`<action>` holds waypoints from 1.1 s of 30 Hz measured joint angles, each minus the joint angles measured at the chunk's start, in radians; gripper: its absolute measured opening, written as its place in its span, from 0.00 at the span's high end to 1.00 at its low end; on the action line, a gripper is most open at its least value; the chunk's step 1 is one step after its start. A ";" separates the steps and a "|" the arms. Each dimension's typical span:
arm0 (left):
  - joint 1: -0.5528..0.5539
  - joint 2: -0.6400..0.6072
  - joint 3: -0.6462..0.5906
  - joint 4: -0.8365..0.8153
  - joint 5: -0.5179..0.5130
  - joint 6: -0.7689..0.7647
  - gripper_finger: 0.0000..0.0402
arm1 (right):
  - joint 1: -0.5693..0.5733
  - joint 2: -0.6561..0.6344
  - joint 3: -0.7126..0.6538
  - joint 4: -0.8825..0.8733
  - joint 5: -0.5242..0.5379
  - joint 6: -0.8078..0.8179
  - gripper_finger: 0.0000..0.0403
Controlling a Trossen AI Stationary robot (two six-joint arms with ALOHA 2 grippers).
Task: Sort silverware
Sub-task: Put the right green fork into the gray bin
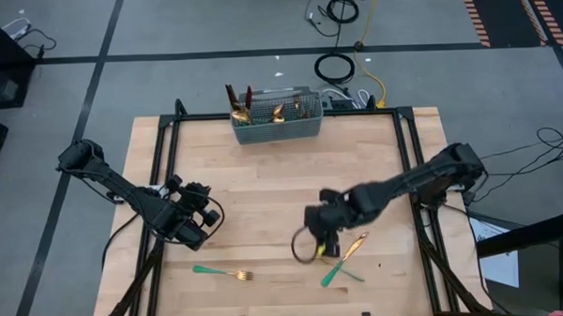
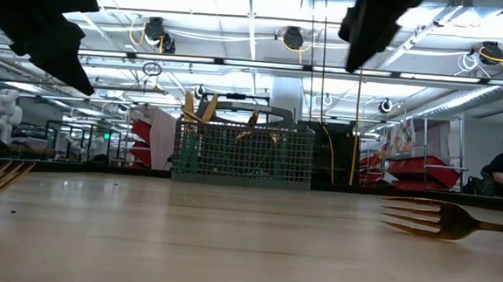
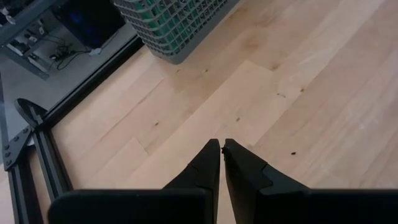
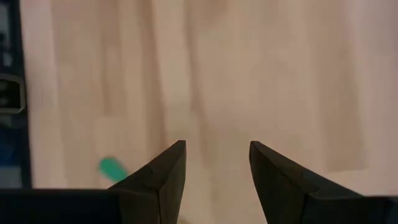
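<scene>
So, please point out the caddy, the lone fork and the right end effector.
caddy (image 1: 276,128), high view, front mesh wall.
lone fork (image 1: 222,273), high view, mid-length.
right end effector (image 4: 217,171), right wrist view, gap between open fingers.

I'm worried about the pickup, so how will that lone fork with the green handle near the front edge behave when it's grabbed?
The fork lies flat on the wooden table, so fingers probably have little to get under. Its shiny gold head looks slippery and may skid if nudged. It looks rigid and slim, so likely light, and it should not roll.
</scene>
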 joint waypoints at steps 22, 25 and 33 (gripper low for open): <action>0.000 0.000 0.000 0.001 0.005 0.050 0.92 | 0.178 0.225 -0.001 0.045 -0.066 0.271 0.59; 0.000 0.000 0.000 0.001 0.005 0.050 0.92 | 0.178 0.269 -0.001 0.049 -0.067 0.271 0.59; 0.000 0.000 0.000 0.001 0.009 0.050 0.92 | 0.178 0.308 -0.018 0.057 -0.067 0.289 0.59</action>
